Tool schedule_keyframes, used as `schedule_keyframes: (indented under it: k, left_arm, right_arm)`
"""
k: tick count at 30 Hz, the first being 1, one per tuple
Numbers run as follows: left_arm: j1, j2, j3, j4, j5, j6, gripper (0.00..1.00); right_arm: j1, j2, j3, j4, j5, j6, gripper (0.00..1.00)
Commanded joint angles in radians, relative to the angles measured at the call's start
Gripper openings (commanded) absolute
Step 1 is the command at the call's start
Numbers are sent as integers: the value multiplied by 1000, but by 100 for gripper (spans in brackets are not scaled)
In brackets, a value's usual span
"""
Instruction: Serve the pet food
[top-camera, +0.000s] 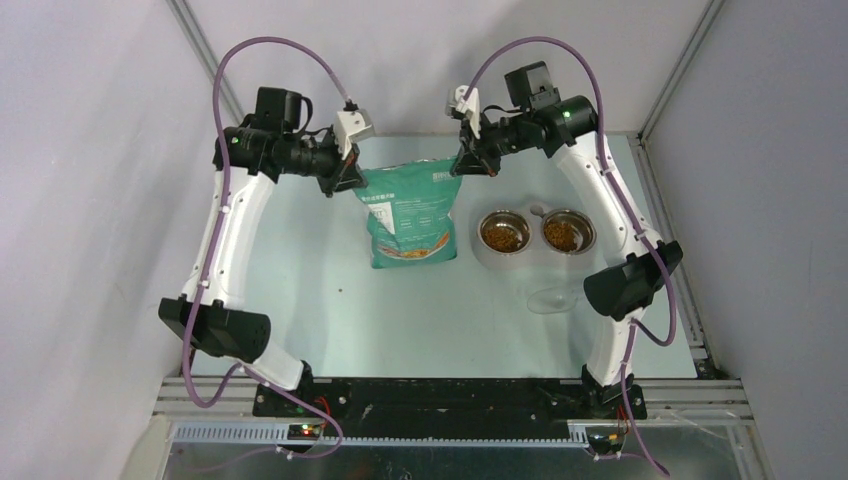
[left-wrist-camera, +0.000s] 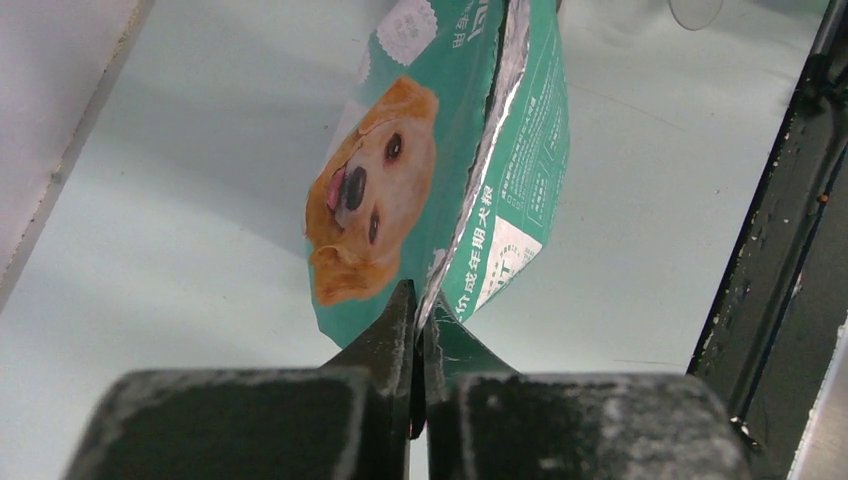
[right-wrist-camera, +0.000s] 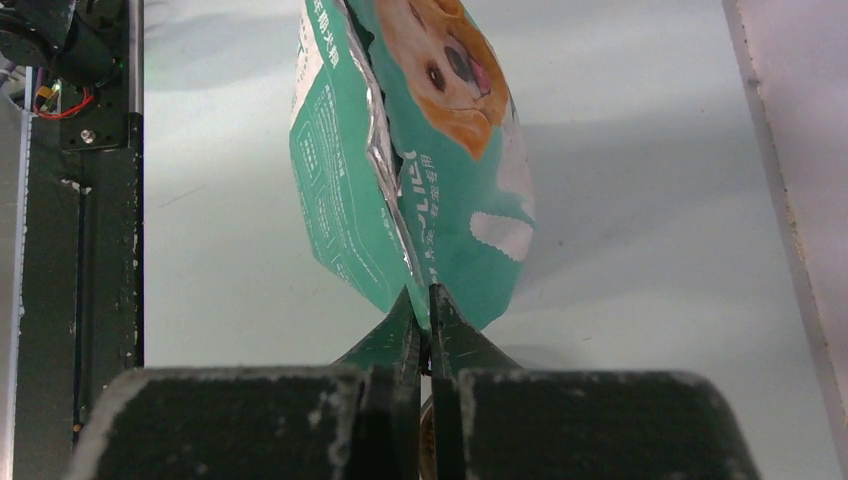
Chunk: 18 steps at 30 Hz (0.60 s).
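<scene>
- Dusty black fingers (left-wrist-camera: 385, 340) of the left gripper (left-wrist-camera: 417, 303) fill the foot of its wrist view. They are closed flat on one top corner of the teal-green plastic bag printed with a dog's face (left-wrist-camera: 400, 180).
- At the opposite top corner the right gripper (right-wrist-camera: 420, 303) is clamped on the bag in the same way.
- Between the two pinches the bag's mouth gapes a little and shows crinkled silver foil lining (left-wrist-camera: 490, 140). The film is glossy, thin and slack, so it would likely buckle under a push.
- From above, the bag sits near the middle of the pale green table (top-camera: 300, 270), a little toward 12 o'clock. Whether its base touches the table I cannot tell.
- At 3 o'clock of the bag, the pet food (top-camera: 504, 234), tiny brown dry pellets, lies heaped in two round steel bowls (top-camera: 482, 225), well apart from both grippers. Serving looks largely done.
- At 6 o'clock of the bowls lies a clear plastic scoop (top-camera: 553, 298).
- The step in hand, as I judge it, is handling the open bag with both arms.
- To do it well, move both arms at one pace with the mouth upward so no pellets spill.
- Avoid pulling the corners apart, which might tear the seam, and let the base take the weight before either pinch loosens.
</scene>
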Motion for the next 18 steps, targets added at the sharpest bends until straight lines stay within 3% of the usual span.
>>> schedule_keyframes:
  k: [1,3,5,7,12,18]
  left_arm:
    - [18,-31,1,21,-16,-35,14]
    - [12,-43,-22,73,-1,-66,36]
    - [-3,-65,-70,156,1,-106,44]
    - [-28,-83,-118,240,4,-144,47]
    - [-87,-60,-130,337,24,-208,44]
    - [-123,-61,-131,413,20,-247,31]
  right_arm:
    - [-21,-43,4,7,-23,-19,1]
    - [-20,-44,-2,15,-49,-18,16]
    - [-17,-45,-17,46,-84,8,30]
    - [-14,-54,-56,107,-129,46,39]
    - [14,-100,-234,412,-192,222,46]
    - [73,-140,-340,592,-180,298,47]
